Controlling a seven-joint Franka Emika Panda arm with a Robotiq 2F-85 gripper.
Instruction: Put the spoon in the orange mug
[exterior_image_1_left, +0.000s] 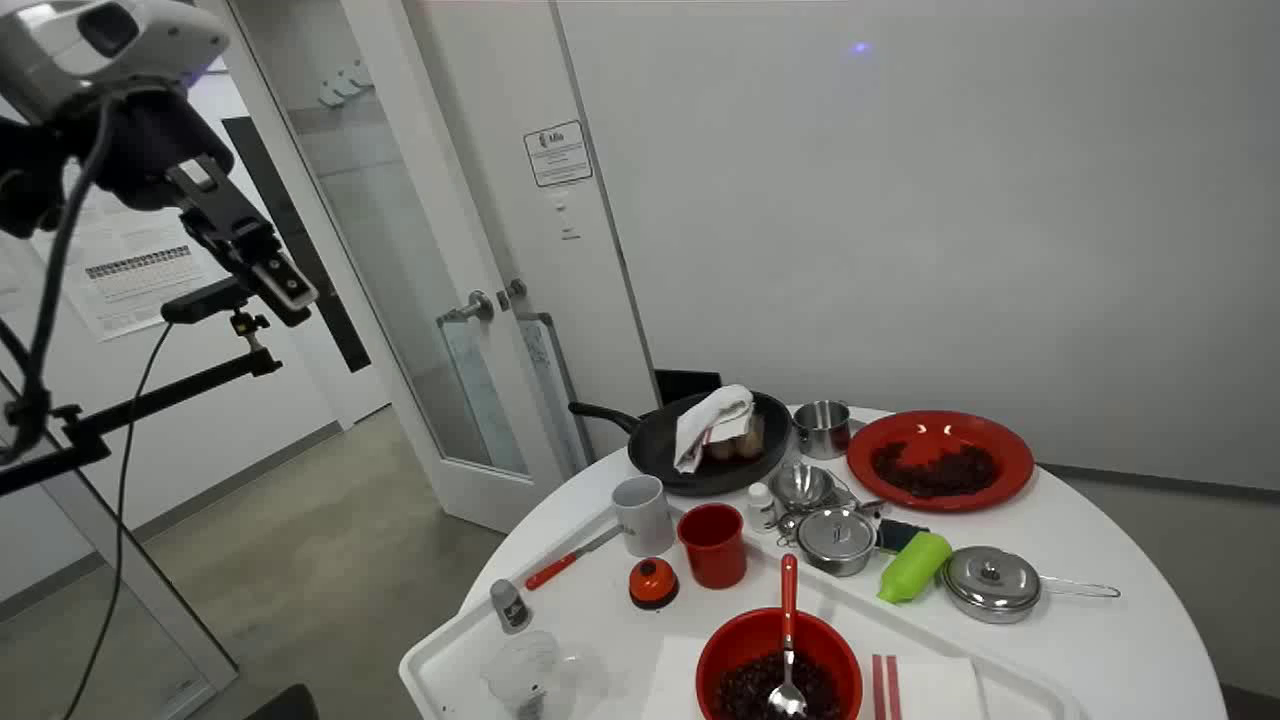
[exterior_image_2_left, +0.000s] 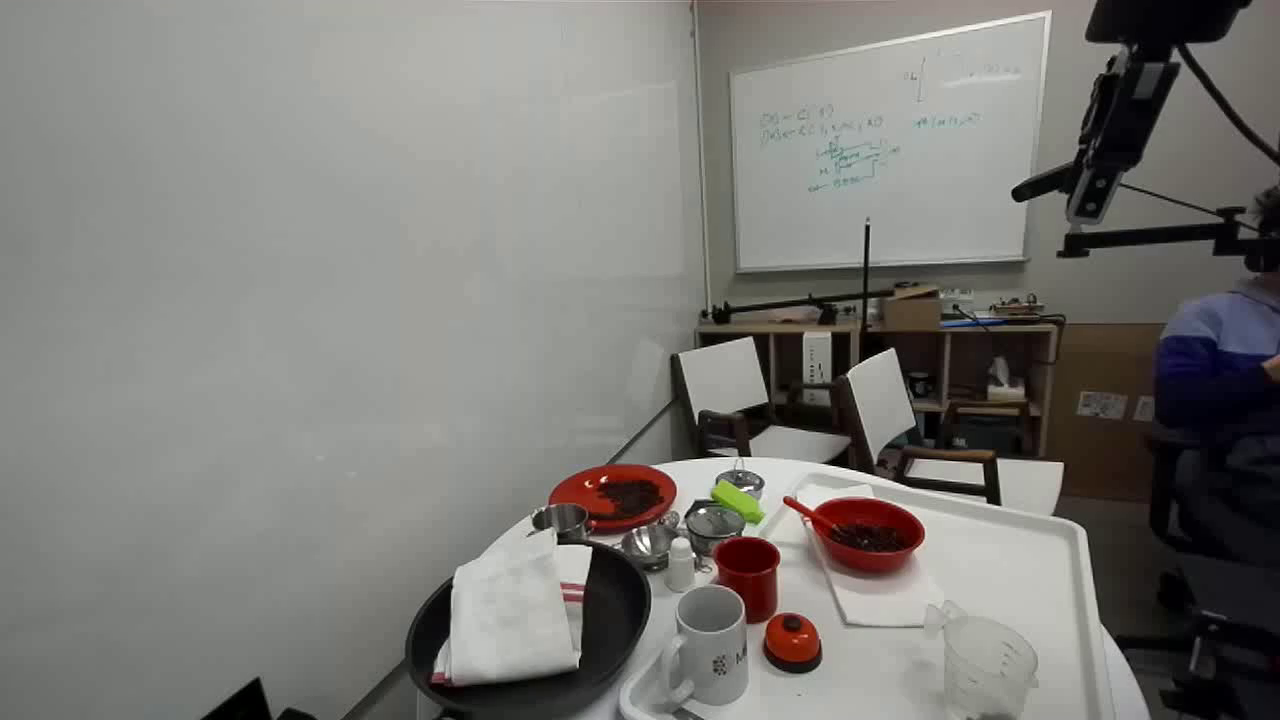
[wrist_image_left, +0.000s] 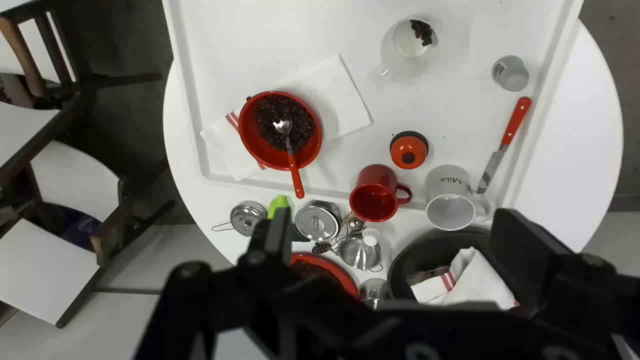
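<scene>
The spoon (exterior_image_1_left: 789, 610) has a red-orange handle and a metal head. It leans in the red bowl (exterior_image_1_left: 710, 668), head on the dark beans and handle over the rim; it also shows in both the wrist view (wrist_image_left: 294, 172) and an exterior view (exterior_image_2_left: 808, 512). The orange mug (exterior_image_1_left: 713, 550) looks red and stands upright on the tray's edge, empty in the wrist view (wrist_image_left: 374, 202). It also shows in an exterior view (exterior_image_2_left: 746, 580). My gripper (wrist_image_left: 392, 220) is open with nothing between its fingers. It hangs high above the table, apart from everything, in both exterior views.
A grey-white mug (exterior_image_1_left: 645, 515) and a red-orange timer (exterior_image_1_left: 653, 583) stand close to the orange mug. A red-handled knife (wrist_image_left: 515, 120), a clear measuring cup (exterior_image_2_left: 988, 665) and a grey shaker share the tray. Behind are a black pan (exterior_image_1_left: 660, 450), metal pots, a green bottle and a red plate (exterior_image_1_left: 1010, 465).
</scene>
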